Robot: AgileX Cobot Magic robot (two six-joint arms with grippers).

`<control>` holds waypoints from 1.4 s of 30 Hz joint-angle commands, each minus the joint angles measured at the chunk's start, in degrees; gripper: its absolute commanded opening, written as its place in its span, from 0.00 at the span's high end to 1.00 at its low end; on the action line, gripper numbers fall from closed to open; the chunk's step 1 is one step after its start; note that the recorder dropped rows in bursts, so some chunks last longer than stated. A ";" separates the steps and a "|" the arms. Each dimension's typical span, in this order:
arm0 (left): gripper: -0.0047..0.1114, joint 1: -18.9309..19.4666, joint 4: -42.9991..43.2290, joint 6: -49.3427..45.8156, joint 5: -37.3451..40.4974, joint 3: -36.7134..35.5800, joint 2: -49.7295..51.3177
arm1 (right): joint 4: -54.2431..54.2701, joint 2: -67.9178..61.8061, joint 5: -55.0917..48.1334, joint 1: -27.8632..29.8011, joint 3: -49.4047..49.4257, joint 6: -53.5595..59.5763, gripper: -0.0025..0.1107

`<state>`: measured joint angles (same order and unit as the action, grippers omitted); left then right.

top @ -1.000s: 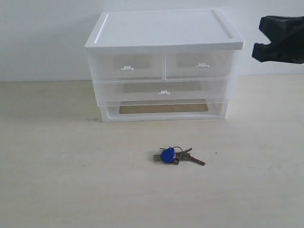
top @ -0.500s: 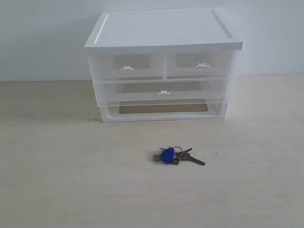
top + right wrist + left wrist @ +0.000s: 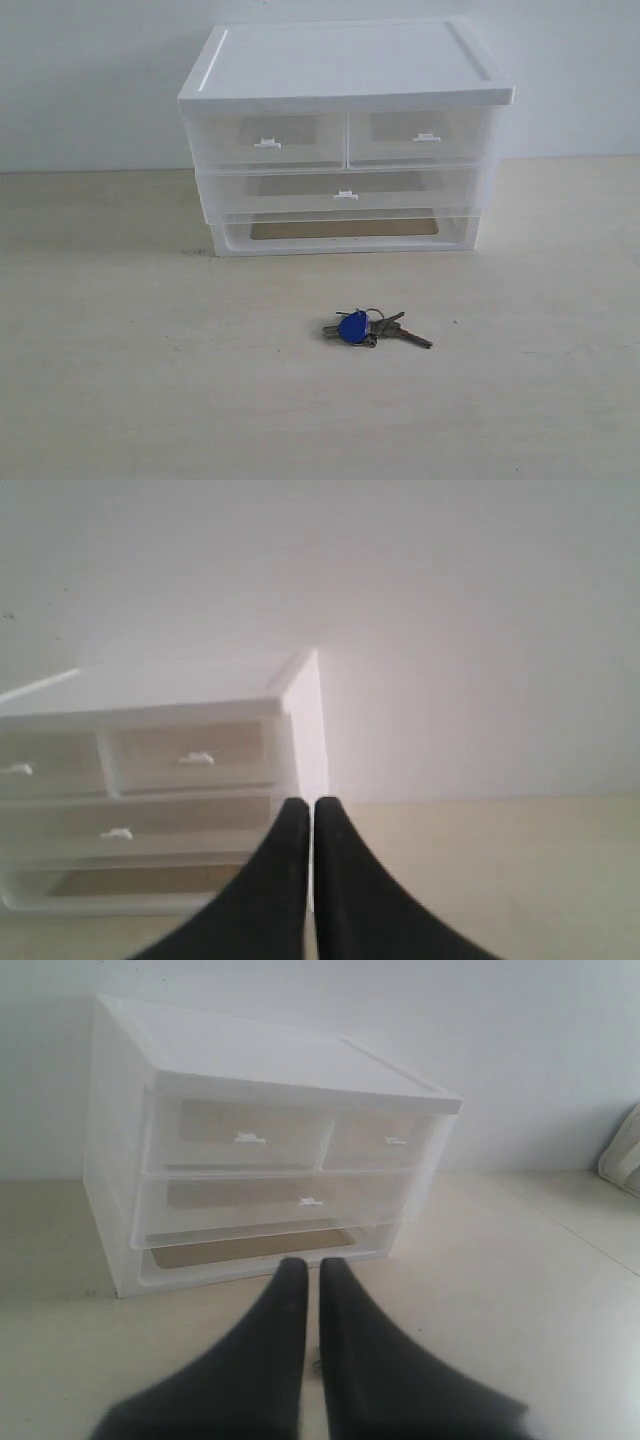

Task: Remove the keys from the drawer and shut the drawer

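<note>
Change: a second ago a black gripper showed beside the unit's upper right corner in the exterior view. It was gone half a second ago and is gone now. Nothing else moved. Reads as the arm pulling clear after the last step, so the task looks done.

Pale wooden table (image 3: 120,400) carries everything. White translucent plastic drawer unit (image 3: 340,60) with a solid white lid sits on it, back near the wall.

Full-width translucent drawer (image 3: 400,190) under the unit's top pair: flush.

Small half-width translucent drawer (image 3: 295,135), left of the unit's top pair, white tab handle (image 3: 267,143): front level with its right-hand twin (image 3: 455,132), so I judge it shut. No keys visible through its front.

Left gripper (image 3: 312,1265): black fingers nearly together with a thin slit between them, holding nothing, aimed at the unit's front and clear of it.

Right gripper (image 3: 312,805): same, pinched almost closed and empty, facing the unit's right front corner from a distance.

Bunch of silver-grey metal keys (image 3: 372,328) on a ring with a round blue plastic fob (image 3: 352,327): flat on the table in front of the unit, well apart from it. Long axis is about parallel to the unit's front. Fob end lies toward the unit's left half. The longest blade points toward the unit's right side and slightly away from its front.
</note>
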<state>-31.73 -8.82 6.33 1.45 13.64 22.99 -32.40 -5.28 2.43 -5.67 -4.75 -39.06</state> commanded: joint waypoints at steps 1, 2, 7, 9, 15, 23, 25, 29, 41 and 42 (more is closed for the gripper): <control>0.92 -0.27 -0.38 0.40 0.12 -0.17 -0.27 | 0.48 0.29 -4.80 0.44 0.27 -0.32 0.98; 0.92 -0.27 -0.38 0.40 0.12 -0.17 -0.27 | 0.48 0.29 -4.80 0.44 0.27 -0.32 0.98; 0.92 -0.27 -0.38 0.40 0.12 -0.17 -0.27 | 0.51 0.29 -4.80 0.44 0.27 -0.22 0.98; 0.92 -0.27 -0.38 0.40 0.12 -0.17 -0.27 | 0.51 0.29 -4.80 0.44 0.27 -0.22 0.98; 0.92 -0.27 -0.38 0.40 0.12 -0.17 -0.27 | 0.51 0.29 -4.80 0.44 0.27 -0.32 0.98; 0.92 -0.27 -0.38 0.16 0.12 -0.17 -0.55 | 0.51 0.29 -4.80 0.44 0.27 -0.22 0.98; 0.92 -0.14 -0.38 0.16 0.12 -0.17 -1.16 | 0.51 0.29 -4.80 0.44 0.27 -0.22 0.98; 0.92 1.05 3.39 -0.31 0.39 -0.17 -4.05 | 0.51 0.29 -4.80 0.44 0.27 -0.50 0.98; 0.92 13.65 5.24 -5.31 7.88 -0.40 -15.78 | 0.51 0.29 -4.80 0.44 0.27 -0.63 0.98; 0.92 14.93 5.51 -5.31 9.11 -0.40 -16.65 | 0.51 0.29 -4.80 0.44 0.27 -0.63 0.98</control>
<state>-19.73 -4.35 1.89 7.73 13.53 8.46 -31.96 -5.28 -2.40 -5.67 -4.63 -39.62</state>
